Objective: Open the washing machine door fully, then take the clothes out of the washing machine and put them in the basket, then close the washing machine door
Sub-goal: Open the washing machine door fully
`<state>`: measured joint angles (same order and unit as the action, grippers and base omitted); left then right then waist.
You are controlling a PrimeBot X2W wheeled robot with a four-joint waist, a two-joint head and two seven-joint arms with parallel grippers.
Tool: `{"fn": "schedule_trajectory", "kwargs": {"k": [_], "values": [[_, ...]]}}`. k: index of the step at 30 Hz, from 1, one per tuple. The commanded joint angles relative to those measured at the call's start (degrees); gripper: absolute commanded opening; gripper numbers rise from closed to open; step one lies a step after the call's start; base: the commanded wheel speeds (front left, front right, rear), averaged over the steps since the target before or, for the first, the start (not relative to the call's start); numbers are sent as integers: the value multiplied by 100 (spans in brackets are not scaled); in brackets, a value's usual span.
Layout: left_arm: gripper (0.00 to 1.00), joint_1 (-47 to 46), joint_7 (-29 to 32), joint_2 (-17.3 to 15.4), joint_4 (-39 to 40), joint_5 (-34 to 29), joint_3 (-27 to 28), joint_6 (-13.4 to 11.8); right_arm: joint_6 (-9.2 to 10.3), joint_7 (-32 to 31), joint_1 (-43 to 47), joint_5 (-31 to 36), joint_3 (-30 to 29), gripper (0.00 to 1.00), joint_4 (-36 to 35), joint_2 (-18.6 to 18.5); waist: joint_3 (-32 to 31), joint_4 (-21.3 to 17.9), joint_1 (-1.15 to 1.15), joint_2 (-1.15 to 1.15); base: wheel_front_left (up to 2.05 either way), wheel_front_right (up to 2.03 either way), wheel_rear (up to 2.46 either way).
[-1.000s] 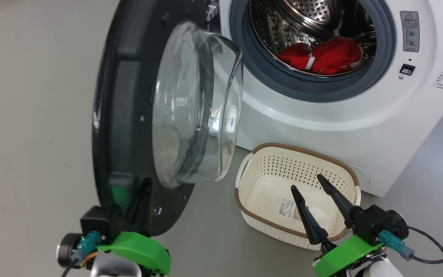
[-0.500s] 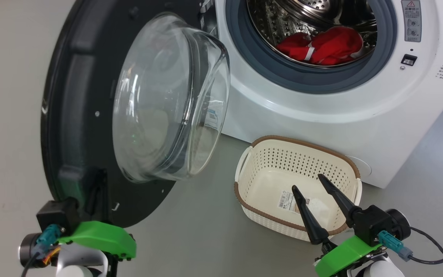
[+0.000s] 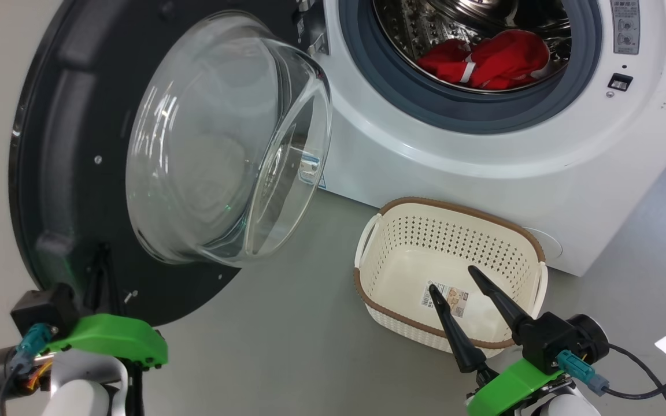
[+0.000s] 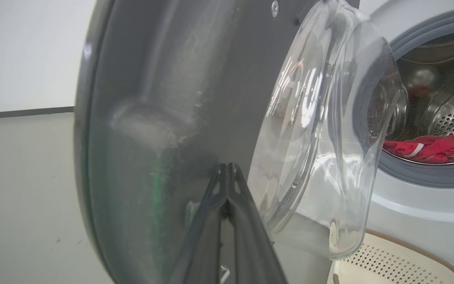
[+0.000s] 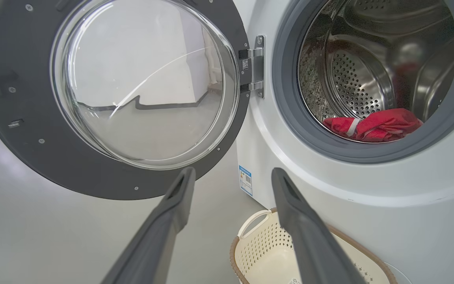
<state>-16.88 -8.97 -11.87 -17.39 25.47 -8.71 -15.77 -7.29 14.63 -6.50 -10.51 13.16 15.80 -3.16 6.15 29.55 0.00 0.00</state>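
The head view looks down on the washing machine door (image 3: pixel 50 144), swung wide to the left of the washing machine (image 3: pixel 483 167), with its glass bowl (image 3: pixel 223 144) bulging toward the camera. It also shows the cream basket (image 3: pixel 454 203) on the floor against the machine's front, empty but for a paper label (image 3: pixel 448 297) on its base. The right wrist view meets the door almost face-on and adds the metal hinge (image 5: pixel 256 65), a blue sticker (image 5: pixel 245 180) low on the machine's front and the perforated steel drum (image 5: pixel 353 79). The red clothes (image 3: pixel 495 55) with white trim lie at the drum's bottom, inside the grey rubber ring. The left wrist view, close up, shows the left pincer (image 4: pixel 227 167) closed, fingers pressed together and gripping nothing, its tips against the door's dark inner face below the glass. The right pincer (image 3: pixel 452 278) stands wide open and empty, its tips above the basket and touching nothing.
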Motion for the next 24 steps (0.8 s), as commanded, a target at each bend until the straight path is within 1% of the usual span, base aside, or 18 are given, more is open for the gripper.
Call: {"fn": "schedule_trajectory", "kwargs": {"k": [1,4,8,11,17,24], "values": [[0,-312,-114,-311,19,52,370,-77,-20,37,-225,29,150,100,-130,12,18,2,0,0,0,0,0],[0,-437,-269,-359,-252,116,453,29,-20,37,-267,29,165,100,-121,-12,44,2,0,0,0,0,0],[0,-529,-402,-338,-529,151,498,94,-20,37,-323,46,188,100,-118,-22,83,-13,0,0,0,0,0],[0,-648,-476,-352,-780,211,566,203,-20,37,-347,53,216,100,-125,-49,132,-20,0,0,0,0,0],[0,-878,-561,-320,-1113,212,647,277,-20,35,-379,42,296,100,-118,-130,222,-38,0,0,0,0,0],[0,-1088,-594,-431,-1507,257,891,364,-20,-24,-436,23,378,100,-177,-201,273,-126,0,0,0,0,0]]}}
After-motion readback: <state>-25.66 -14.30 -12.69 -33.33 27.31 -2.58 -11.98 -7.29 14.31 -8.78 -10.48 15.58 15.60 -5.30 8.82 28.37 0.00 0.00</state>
